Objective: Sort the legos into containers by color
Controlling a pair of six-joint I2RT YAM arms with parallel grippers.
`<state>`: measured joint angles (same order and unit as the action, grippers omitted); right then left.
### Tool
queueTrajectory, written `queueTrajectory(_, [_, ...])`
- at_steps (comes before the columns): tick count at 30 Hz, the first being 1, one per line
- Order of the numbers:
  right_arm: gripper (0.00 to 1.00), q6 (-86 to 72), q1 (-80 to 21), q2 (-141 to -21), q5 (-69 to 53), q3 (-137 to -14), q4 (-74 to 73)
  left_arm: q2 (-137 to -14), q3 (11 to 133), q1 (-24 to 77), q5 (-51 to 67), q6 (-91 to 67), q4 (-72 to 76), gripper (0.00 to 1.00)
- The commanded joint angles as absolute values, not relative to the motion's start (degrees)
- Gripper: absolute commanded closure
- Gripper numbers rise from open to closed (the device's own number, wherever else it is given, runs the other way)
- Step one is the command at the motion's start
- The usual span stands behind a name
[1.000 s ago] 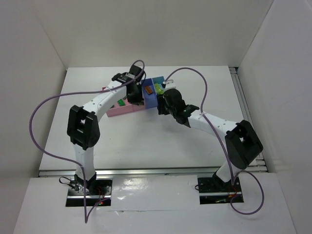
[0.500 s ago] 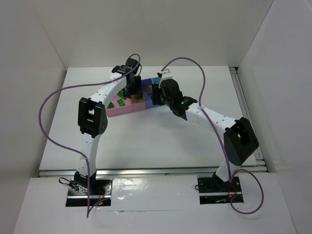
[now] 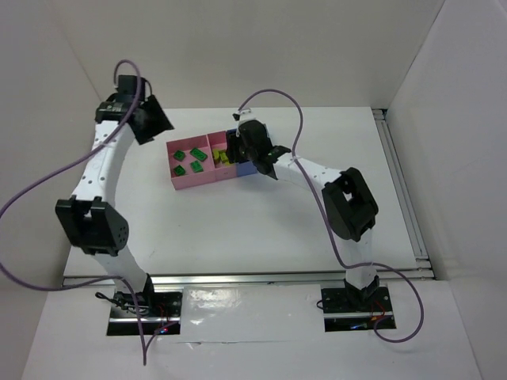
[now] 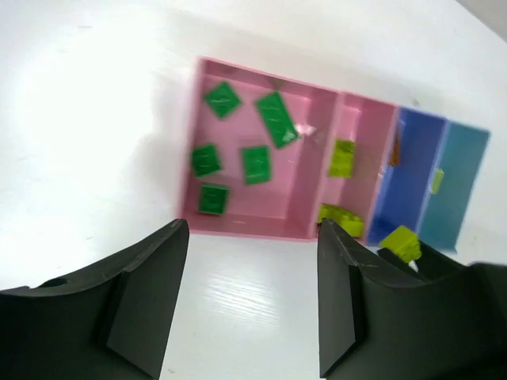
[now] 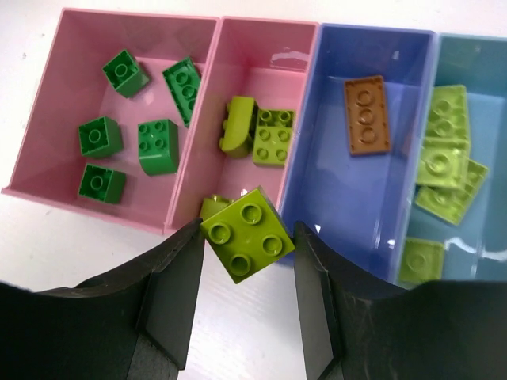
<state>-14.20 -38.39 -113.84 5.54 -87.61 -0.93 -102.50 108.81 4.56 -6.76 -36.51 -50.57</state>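
Observation:
The containers (image 5: 187,166) are a joined row: a pink bin (image 3: 176,169) with several dark green legos (image 5: 157,146), a second pink bin (image 5: 305,36) with yellow-green legos (image 5: 272,136), a darker blue bin (image 5: 348,198) with one orange-brown lego (image 5: 367,115), and a light blue bin (image 5: 483,59) with several yellow-green legos (image 5: 445,119). My right gripper (image 5: 249,234) is shut on a yellow-green lego (image 5: 247,231), just above the near edge of the second pink bin. My left gripper (image 4: 249,293) stands open and empty, high and well left of the bins (image 4: 261,226).
White walls enclose the white table (image 3: 238,229). The left arm (image 3: 99,170) rises along the left side with its purple cable looping out. The right arm (image 3: 317,178) reaches across from the right. A metal rail (image 3: 400,182) runs along the table's right edge.
My left gripper has opened and swung up and away to the far left of the bins. The right gripper has moved left along the row, still holding its yellow-green lego.

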Motion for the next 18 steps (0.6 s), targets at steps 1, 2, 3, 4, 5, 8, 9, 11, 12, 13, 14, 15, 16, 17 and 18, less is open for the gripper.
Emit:
queueTrajectory(1, [0.59, -13.4, -38.8, -117.1, 5.0, -93.8, 1.8, -98.3, 101.2, 1.7, -3.5, -38.3, -50.0, 0.3])
queueTrajectory(2, [0.59, -13.4, -38.8, -119.2, 5.0, -94.8, 1.8, -96.7, 100.1, 1.1, -3.0, -38.3, -49.3, 0.3])
queueTrajectory(3, [0.55, -13.4, -38.8, -120.4, 5.0, -97.7, 1.8, -96.1, 98.5, 0.4, -3.0, -38.3, -49.3, 0.3])
queueTrajectory(4, [0.49, -13.4, -38.8, -121.8, 5.0, -99.6, 0.8, -96.1, 97.7, 0.4, -2.5, -38.3, -49.3, 0.3])
queueTrajectory(5, [0.38, -13.4, -38.8, -123.4, 5.0, -102.1, -0.3, -95.4, 97.7, -0.3, -2.5, -37.8, -49.3, 0.3])
queueTrajectory(8, [0.13, -11.8, -38.8, -129.5, 5.8, -113.4, -7.4, -95.4, 97.2, -0.3, -1.9, -37.2, -49.3, 0.3])
queueTrajectory(9, [0.11, -11.3, -38.8, -129.5, 5.8, -114.2, -7.5, -94.8, 96.7, -0.3, -1.9, -37.2, -49.3, 0.3])
queueTrajectory(11, [0.06, -10.7, -39.4, -127.4, 7.4, -112.0, -5.4, -94.7, 96.1, -0.3, -1.3, -37.2, -48.8, 0.3])
queueTrajectory(12, [0.06, -10.2, -39.4, -125.9, 8.2, -110.2, -4.1, -94.7, 95.5, -0.3, -1.3, -37.2, -48.8, 0.3])
queueTrajectory(13, [0.06, -10.2, -39.4, -122.5, 9.3, -108.4, -3.2, -94.7, 95.5, -0.3, -1.3, -37.2, -48.8, 0.3])
queueTrajectory(14, [0.06, -10.2, -39.4, -120.6, 10.6, -104.5, -2.3, -94.7, 95.0, -0.3, -0.6, -37.2, -48.8, 0.3])
queueTrajectory(15, [0.06, -10.7, -39.4, -118.6, 14.2, -102.1, -0.3, -94.7, 95.0, -0.3, -0.6, -37.8, -48.3, 0.3])
queueTrajectory(16, [0.04, -11.5, -39.4, -114.4, 16.1, -99.7, 0.6, -94.7, 95.0, -0.3, -0.6, -37.8, -48.3, 0.3])
queueTrajectory(17, [0.04, -12.1, -39.4, -112.3, 18.1, -95.2, 0.6, -94.7, 94.3, -0.3, -0.6, -37.8, -48.3, 0.3])
queueTrajectory(18, [0.0, -13.4, -39.4, -110.4, 22.5, -93.1, 0.6, -94.7, 93.7, -0.3, -0.1, -37.8, -47.6, 0.3])
